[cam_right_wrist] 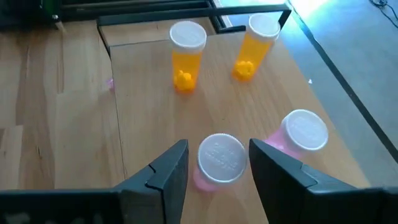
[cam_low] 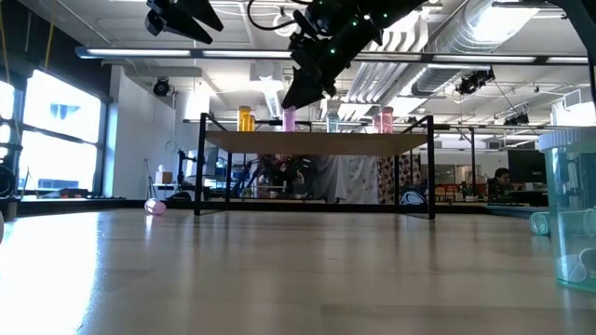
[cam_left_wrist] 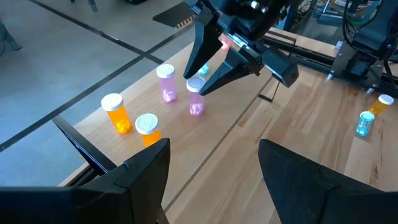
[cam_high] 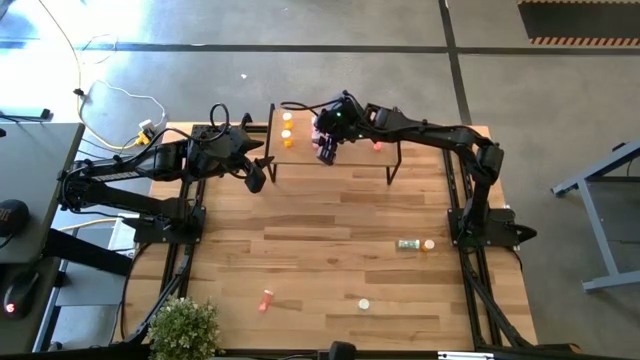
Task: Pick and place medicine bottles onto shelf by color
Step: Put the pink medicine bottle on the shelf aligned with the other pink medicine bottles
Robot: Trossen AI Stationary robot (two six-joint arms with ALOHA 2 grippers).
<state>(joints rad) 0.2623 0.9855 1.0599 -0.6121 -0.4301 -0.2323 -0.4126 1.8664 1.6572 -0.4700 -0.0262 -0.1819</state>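
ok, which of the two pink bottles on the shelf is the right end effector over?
The white-capped pink bottle between the right end effector's open fingers, nearer the shelf's middle; the other pink bottle stands beside it, outside the fingers.

Shelf (cam_right_wrist: pixel 155 112) showing pale smooth matt wood on thin black metal legs (cam_low: pixel 199 167). Bottles (cam_right_wrist: pixel 186 56) looking translucent glossy plastic, white matt caps. Table (cam_high: pixel 330 250) showing slatted wood, slight sheen. Fingers (cam_right_wrist: pixel 161 177) looking dark matt plastic.

No writing, label, brand or number can be read anywhere: the bottle caps show only faint raised markings, too unclear to read, and nothing legible stands on the arms, shelf or table.
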